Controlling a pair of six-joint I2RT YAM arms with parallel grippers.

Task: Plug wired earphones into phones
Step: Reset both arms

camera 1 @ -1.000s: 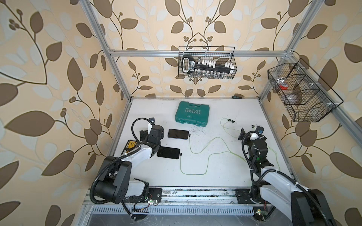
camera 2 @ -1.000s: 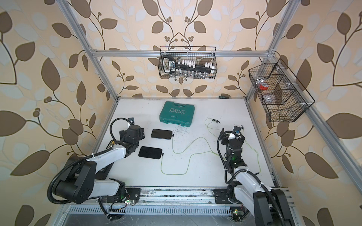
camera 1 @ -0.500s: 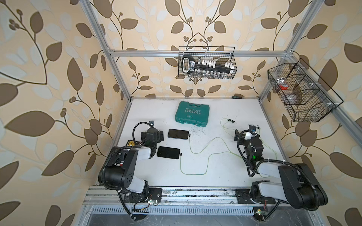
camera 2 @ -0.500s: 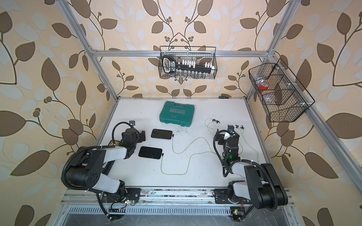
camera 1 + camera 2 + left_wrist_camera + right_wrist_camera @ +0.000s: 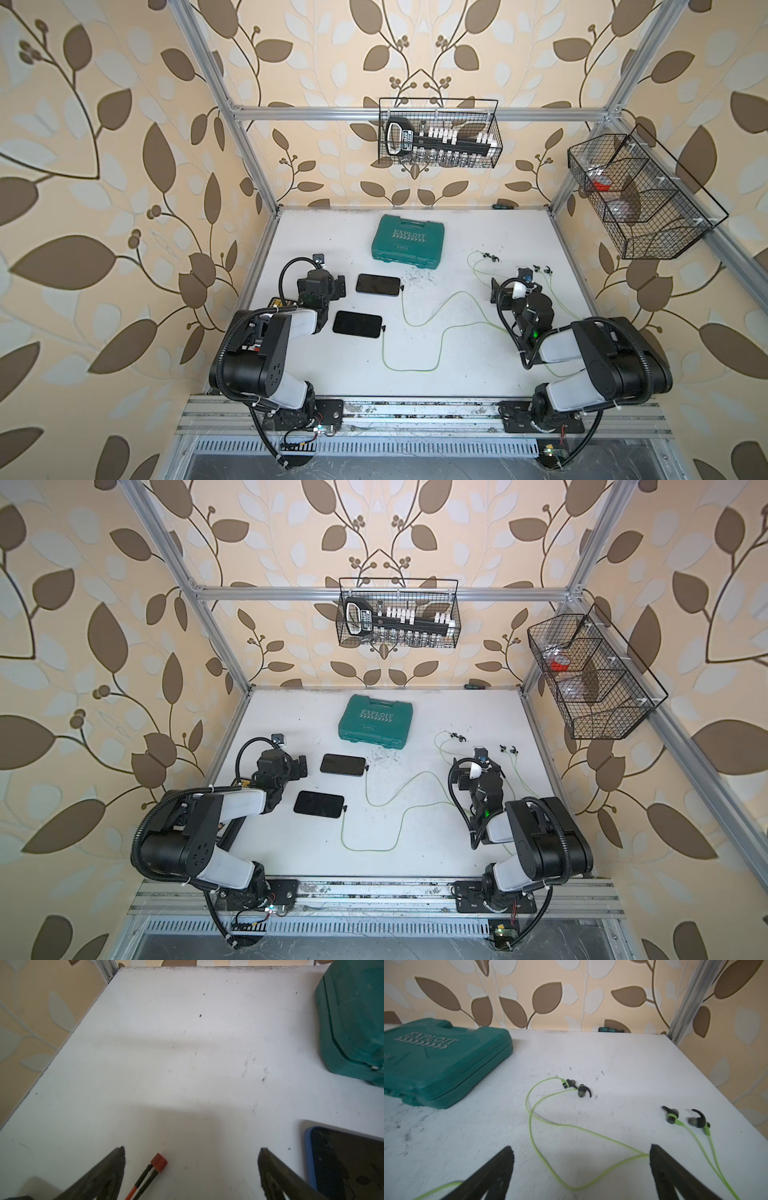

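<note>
**STATUS.** Both phones lie flat on the desk (image 5: 498,232), at 9 o'clock from its centre. The far phone (image 5: 378,284) has the near phone (image 5: 357,324) just off its 7 o'clock corner. A small black plug (image 5: 401,287) sits at the 3 o'clock short edge of each phone. Both plugs appear seated, but the top views are too coarse to confirm full insertion. The task is judged complete or nearly so.

**ORIENTATION.** The long axis of each phone runs from 9 to 3 o'clock, tilted slightly clockwise, screen up, socket end facing 3 o'clock. Each plug lies on that axis with its tip toward 9 o'clock. The yellow-green cables (image 5: 409,370) of the wired earphones leave toward 6 o'clock and loop across the desk centre. They end in the earbuds (image 5: 582,1091) at 2 o'clock.

**FINGERS.** The left gripper (image 5: 192,1149) is spread wide and empty, just off the far phone's 9 o'clock end. The right gripper (image 5: 581,1147) is likewise spread and empty, low over the desk at 3 o'clock.

**HAZARDS.**
1. In the right wrist view a cable crosses the gap between the fingers (image 5: 675,1172) and meets one fingertip. A sweep of that arm down at the desk could hook the cable, and the tension would unseat a plug or drag a phone.
2. Closing the right gripper down at the desk could pinch that cable.
3. Moving the left arm toward 3 o'clock down at the desk could push the far phone against its plug and skew it.
</note>
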